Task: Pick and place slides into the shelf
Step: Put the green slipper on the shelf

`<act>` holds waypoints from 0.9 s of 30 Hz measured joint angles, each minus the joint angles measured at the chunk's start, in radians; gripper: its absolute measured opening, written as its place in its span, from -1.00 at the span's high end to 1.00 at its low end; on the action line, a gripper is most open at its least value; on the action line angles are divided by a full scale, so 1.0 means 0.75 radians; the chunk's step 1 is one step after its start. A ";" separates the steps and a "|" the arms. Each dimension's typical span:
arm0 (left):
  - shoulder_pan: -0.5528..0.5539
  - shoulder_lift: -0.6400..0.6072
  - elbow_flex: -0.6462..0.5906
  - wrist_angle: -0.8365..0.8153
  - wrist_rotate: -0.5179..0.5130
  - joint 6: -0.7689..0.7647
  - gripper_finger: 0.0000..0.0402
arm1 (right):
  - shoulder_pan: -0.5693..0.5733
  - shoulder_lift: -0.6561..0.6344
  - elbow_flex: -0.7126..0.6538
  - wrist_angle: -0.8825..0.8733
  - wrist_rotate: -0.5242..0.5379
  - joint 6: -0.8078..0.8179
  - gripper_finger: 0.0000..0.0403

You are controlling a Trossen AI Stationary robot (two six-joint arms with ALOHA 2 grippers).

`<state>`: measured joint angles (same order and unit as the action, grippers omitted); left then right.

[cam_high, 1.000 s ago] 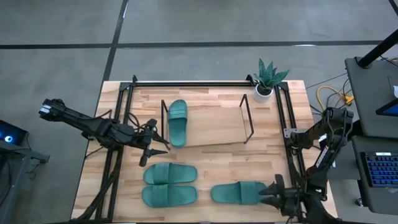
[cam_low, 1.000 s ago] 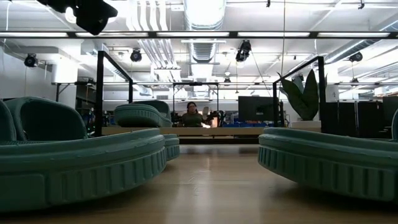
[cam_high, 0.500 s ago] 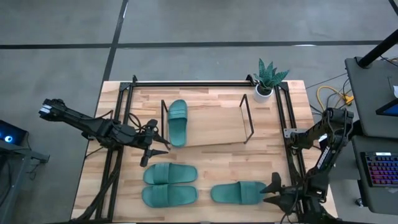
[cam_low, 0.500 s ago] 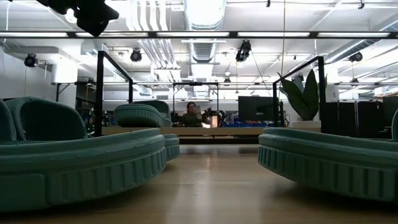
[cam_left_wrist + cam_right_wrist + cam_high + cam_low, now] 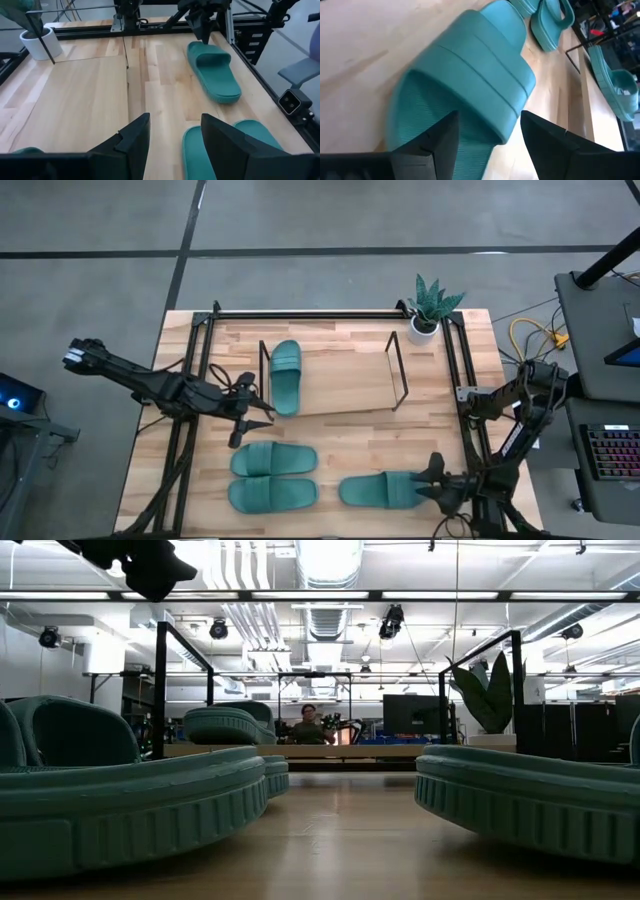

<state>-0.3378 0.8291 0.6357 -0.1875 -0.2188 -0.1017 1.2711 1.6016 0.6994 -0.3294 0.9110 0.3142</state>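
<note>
One teal slide point(image 5: 285, 377) lies on the wood base of the shelf point(image 5: 345, 387), beside the shelf's left end frame. Two slides point(image 5: 273, 460) point(image 5: 272, 495) lie side by side on their soles at the front left. A fourth slide point(image 5: 383, 490) lies at the front right. My right gripper point(image 5: 432, 478) is open at this slide's right end. In the right wrist view its fingers stand over the sole point(image 5: 445, 145) in front of the strap point(image 5: 480, 85). I see no touch. My left gripper point(image 5: 250, 418) is open and empty, up off the table between the shelf and the front-left slides.
A potted plant point(image 5: 430, 310) stands at the far right corner. Black frame rails point(image 5: 460, 380) run along the table's left, far and right sides. Bare shelf base lies between the shelved slide and the right end frame point(image 5: 398, 370). A person point(image 5: 307, 726) sits far behind the table.
My right gripper has come down toward the table, closer over the right end of the front-right slide. The slides have stayed where they were.
</note>
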 joint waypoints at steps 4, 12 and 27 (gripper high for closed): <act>0.000 0.019 0.000 0.000 0.001 0.001 0.19 | -0.041 -0.001 0.000 -0.001 -0.045 0.000 0.00; 0.000 0.029 0.000 0.001 0.001 0.000 0.19 | -0.089 0.000 0.001 0.045 -0.064 0.000 0.00; -0.001 0.046 -0.001 0.040 0.001 0.000 0.19 | -0.117 -0.005 0.001 0.258 -0.062 -0.246 0.00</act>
<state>-0.3382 0.8633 0.6353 -0.1575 -0.2180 -0.1015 1.1834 1.5978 0.6998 -0.1360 0.8647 0.1295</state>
